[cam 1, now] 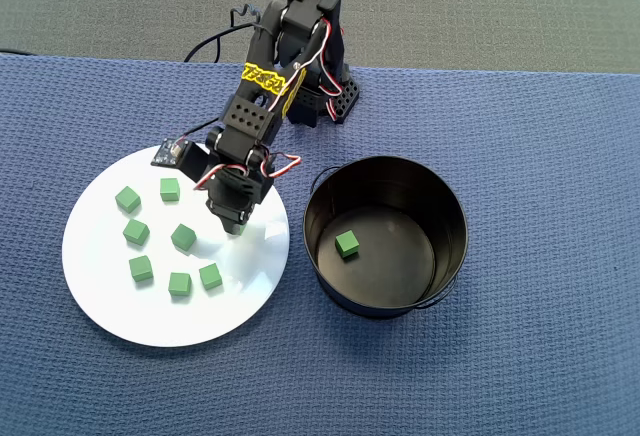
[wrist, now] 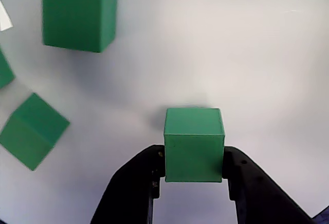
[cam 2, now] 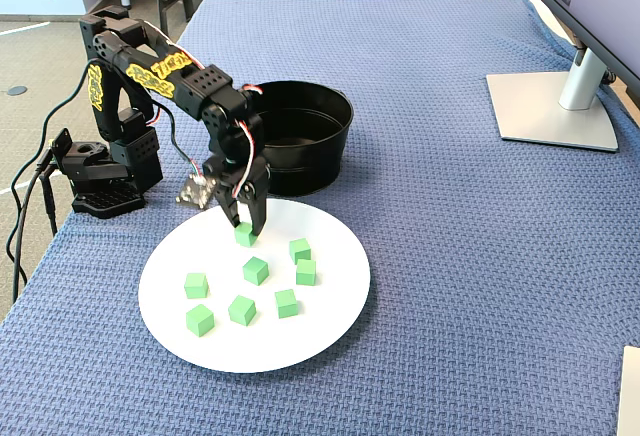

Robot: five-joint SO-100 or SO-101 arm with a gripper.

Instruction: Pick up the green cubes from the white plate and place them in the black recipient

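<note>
A black plastic robot arm (cam 2: 160, 76) with yellow patterned labels on its segments, rows of small holes along its brackets, thin red, white and black cables looping between joints, a perforated black base (cam 2: 100, 171), and a two-fingered black pincer (wrist: 193, 185).

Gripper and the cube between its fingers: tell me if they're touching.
Touching. The wrist view shows both black fingers pressed flush against the sides of the cube, with no gap, on the plate.
</note>
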